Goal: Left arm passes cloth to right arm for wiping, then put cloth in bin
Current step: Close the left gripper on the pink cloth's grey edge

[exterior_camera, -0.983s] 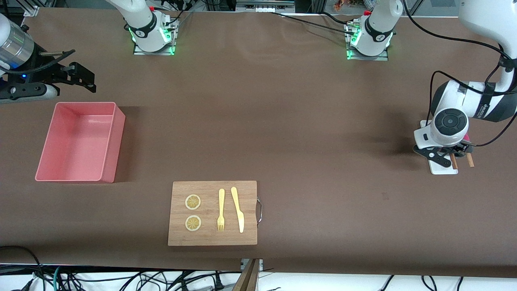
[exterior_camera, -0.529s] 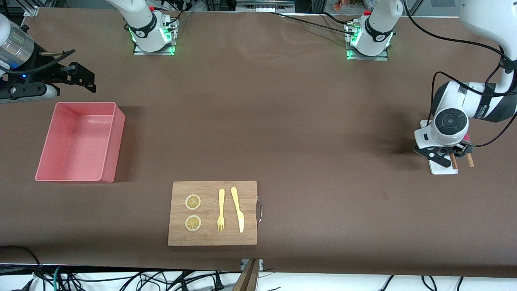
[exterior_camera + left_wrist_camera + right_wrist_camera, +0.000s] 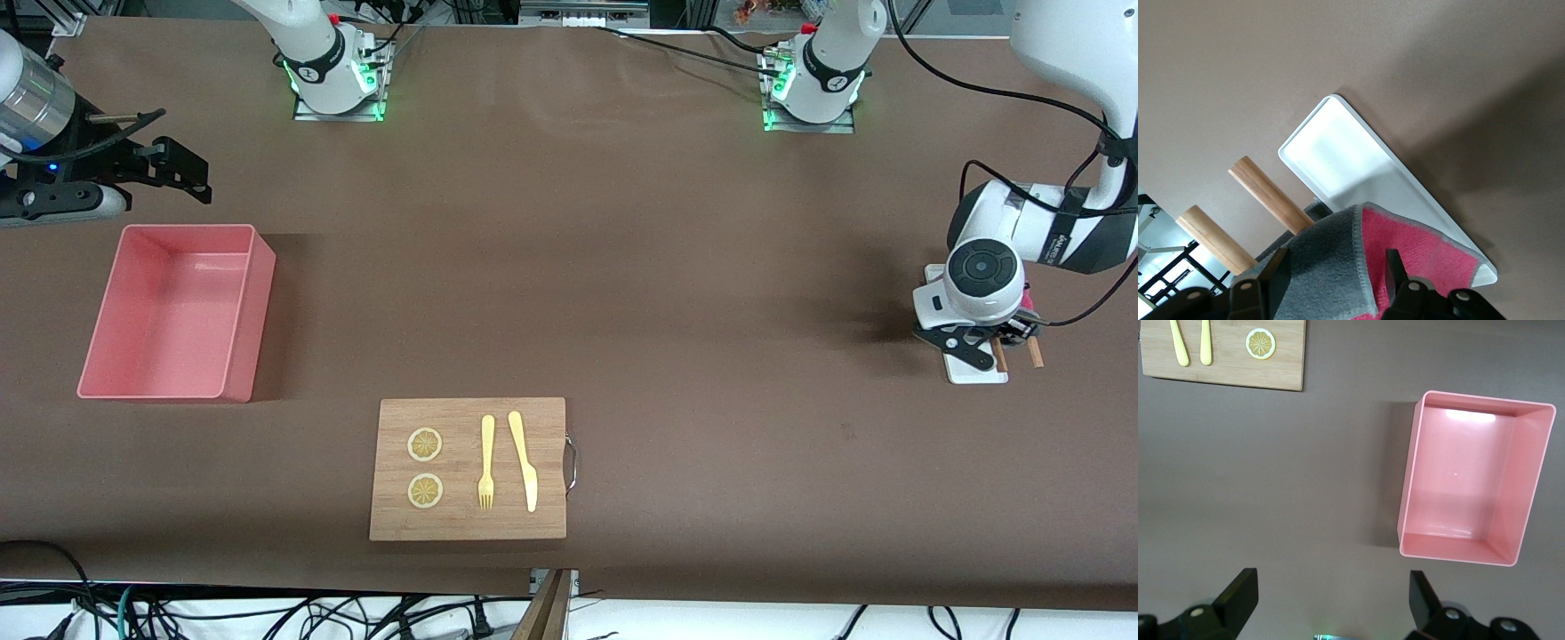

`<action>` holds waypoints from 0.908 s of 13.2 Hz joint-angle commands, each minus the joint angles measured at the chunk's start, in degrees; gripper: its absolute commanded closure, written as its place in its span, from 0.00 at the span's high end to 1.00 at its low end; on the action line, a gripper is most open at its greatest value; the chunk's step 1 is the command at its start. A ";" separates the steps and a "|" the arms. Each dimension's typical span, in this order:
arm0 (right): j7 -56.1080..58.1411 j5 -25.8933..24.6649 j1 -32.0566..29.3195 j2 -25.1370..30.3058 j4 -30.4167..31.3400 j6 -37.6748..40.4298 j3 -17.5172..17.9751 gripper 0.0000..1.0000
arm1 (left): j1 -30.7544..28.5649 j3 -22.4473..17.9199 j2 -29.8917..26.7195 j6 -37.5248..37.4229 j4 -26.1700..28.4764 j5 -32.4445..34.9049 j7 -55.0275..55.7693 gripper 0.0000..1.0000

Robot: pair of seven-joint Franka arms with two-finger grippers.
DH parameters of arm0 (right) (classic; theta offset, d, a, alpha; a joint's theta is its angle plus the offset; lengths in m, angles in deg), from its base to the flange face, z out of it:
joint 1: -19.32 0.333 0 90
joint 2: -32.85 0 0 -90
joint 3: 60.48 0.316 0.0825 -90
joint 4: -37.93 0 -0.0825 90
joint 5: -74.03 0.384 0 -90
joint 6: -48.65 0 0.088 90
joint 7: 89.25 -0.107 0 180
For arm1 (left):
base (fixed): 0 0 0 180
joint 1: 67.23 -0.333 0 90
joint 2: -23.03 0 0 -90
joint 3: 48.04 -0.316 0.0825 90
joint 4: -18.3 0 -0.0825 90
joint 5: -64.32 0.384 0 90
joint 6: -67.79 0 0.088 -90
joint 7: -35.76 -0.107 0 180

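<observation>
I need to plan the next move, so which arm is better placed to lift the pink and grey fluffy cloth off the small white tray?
Left: its end effector already straddles the cloth on the tray.

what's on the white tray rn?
The cloth lies on the white tray, pink face and grey backing showing, with the left gripper fingers around a fold. The tray under the cloth is hidden.

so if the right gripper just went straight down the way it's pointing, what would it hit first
Probably bare table. The right gripper, fingers open, points down beside the bin, not over it. In its wrist view only brown tabletop lies between the fingers, though the height is hard to judge.
</observation>
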 commanded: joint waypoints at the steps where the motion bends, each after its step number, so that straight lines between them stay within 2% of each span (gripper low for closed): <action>1: -0.40 0.05 -0.09 -0.08 -0.86 0.39 0.12 1.00 | -0.12 0.04 0.40 0.21 -0.88 1.80 1.16 0.25; 4: -0.40 0.05 -0.09 -0.08 -0.86 0.39 0.12 1.00 | -0.12 0.13 0.40 -0.14 -1.14 1.80 1.07 0.02; 7: -0.40 0.05 -0.09 -0.17 -0.78 0.39 0.12 1.00 | 0.40 0.48 -0.82 -2.33 -1.23 0.66 0.46 0.00; 9: -0.05 0.05 -0.09 -0.17 -0.78 0.22 0.12 1.00 | 0.49 1.79 -3.80 -4.79 -1.23 -0.83 0.28 0.00; 12: 0.03 0.39 -0.18 -0.60 -0.86 -1.09 0.21 1.00 | 0.41 6.09 -8.81 -12.25 -2.28 -9.94 -2.70 0.00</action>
